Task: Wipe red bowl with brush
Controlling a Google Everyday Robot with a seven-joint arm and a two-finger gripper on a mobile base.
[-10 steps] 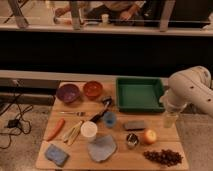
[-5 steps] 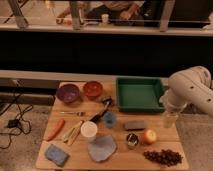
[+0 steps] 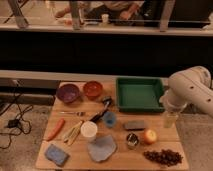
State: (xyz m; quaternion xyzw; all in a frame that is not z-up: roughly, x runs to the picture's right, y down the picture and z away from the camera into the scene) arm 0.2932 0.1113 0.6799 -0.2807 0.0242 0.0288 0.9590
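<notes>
Two bowls at the back left of the desk (image 3: 120, 161): red bowl (image 3: 93, 89) just right of purple bowl (image 3: 68, 93). One black brush (image 3: 101, 111) lying diagonally near the red bowl's front right. One pincer (image 3: 170, 118) over the right desk edge, beside one green tray (image 3: 140, 94); grip impossible to tell.

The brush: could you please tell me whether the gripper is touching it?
Apart. The camera view shows the gripper at the table's right edge, while the brush lies mid-table below the red bowl, far from it.

Black brush (image 3: 100, 112), red bowl (image 3: 93, 89) — pale gripper (image 3: 170, 118) at right.
</notes>
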